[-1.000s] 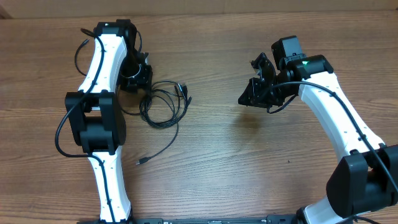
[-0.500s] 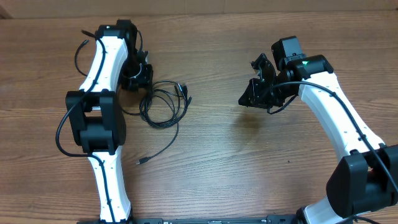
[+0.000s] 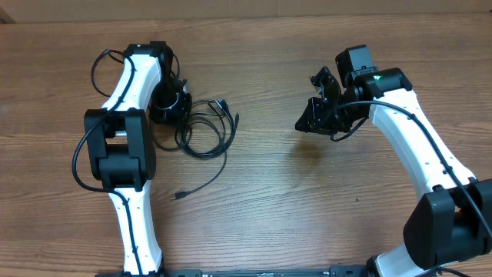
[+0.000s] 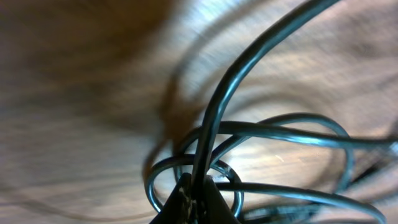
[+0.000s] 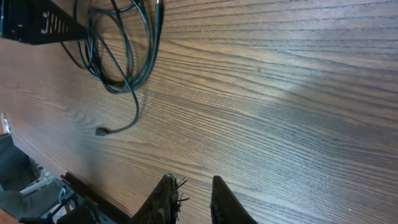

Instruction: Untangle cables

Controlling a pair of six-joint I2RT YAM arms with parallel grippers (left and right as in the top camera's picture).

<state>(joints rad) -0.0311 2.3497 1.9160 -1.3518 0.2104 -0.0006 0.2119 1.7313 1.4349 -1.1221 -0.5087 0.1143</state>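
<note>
The cables [image 3: 204, 132] lie as a loose black bundle of loops on the wooden table, left of centre. One strand trails down to a small plug [image 3: 177, 197], and two plug ends [image 3: 225, 108] stick out at the bundle's top right. My left gripper [image 3: 171, 108] sits at the bundle's left edge. In the left wrist view it [image 4: 198, 188] is shut on one cable strand [image 4: 249, 68], which rises from its tips over the blurred loops. My right gripper [image 3: 309, 123] hovers far to the right, away from the cables. Its fingers [image 5: 191, 190] stand slightly apart with nothing between them, and the bundle [image 5: 118, 56] shows far off.
A strand of the cables loops out near the table's back left. A dark rail [image 3: 261, 272] runs along the front edge. Bare wood [image 3: 269, 177] lies between the two arms. The table's back edge [image 3: 246, 17] is well behind both grippers.
My left gripper has closed on a strand and shifted slightly down and right. The bundle and its trailing plug moved a little with it. The right arm has not moved.
</note>
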